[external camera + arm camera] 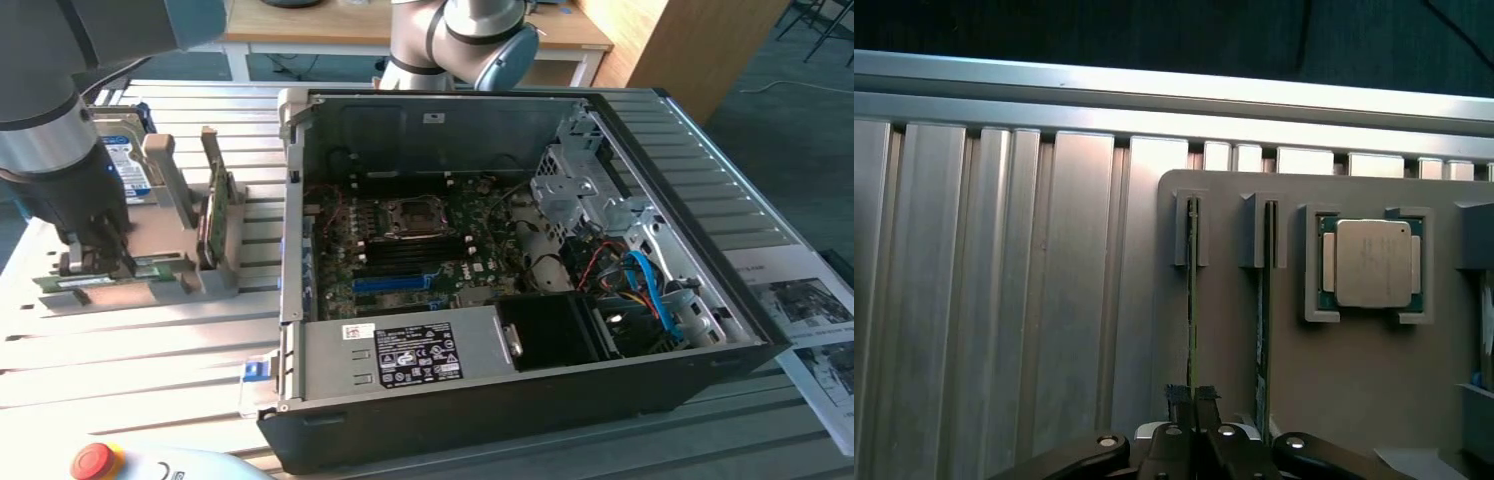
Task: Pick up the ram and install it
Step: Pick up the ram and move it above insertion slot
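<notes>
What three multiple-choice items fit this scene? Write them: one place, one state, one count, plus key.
1. The gripper is: A at the gray fixture beside the computer case; B inside the case; C over the power supply.
2. The gripper is: A wide open; B shut on the CPU; C shut on the ram.
3. Ram sticks in the fixture's slots: A one; B two; C four.
Key: 1A, the arm stands at the fixture; 2C, fingertips pinch it; 3B, the ram and a second stick stand edge-on.
</notes>
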Robot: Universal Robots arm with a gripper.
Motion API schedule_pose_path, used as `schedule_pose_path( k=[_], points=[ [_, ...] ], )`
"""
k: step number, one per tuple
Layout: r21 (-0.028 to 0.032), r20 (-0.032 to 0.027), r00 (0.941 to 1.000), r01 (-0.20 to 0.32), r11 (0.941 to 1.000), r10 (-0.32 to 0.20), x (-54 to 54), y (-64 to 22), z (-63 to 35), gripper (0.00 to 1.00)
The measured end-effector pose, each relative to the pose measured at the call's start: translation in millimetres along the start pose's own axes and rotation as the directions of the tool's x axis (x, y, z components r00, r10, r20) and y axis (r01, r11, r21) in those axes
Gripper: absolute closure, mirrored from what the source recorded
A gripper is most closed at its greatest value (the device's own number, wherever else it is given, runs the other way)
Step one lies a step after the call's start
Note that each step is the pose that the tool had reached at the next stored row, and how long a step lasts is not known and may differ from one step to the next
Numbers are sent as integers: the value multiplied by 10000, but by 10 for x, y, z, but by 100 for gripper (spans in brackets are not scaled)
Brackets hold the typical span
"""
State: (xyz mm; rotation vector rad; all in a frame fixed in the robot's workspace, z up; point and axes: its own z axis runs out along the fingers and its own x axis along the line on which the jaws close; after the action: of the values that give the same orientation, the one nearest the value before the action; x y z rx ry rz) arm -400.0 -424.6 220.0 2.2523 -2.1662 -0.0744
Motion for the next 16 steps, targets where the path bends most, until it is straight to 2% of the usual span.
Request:
schedule_pose_path(
  k=[16],
  points=[
    [3, 7, 9999, -164, 9999, 164, -3, 5, -123, 88]
  ],
)
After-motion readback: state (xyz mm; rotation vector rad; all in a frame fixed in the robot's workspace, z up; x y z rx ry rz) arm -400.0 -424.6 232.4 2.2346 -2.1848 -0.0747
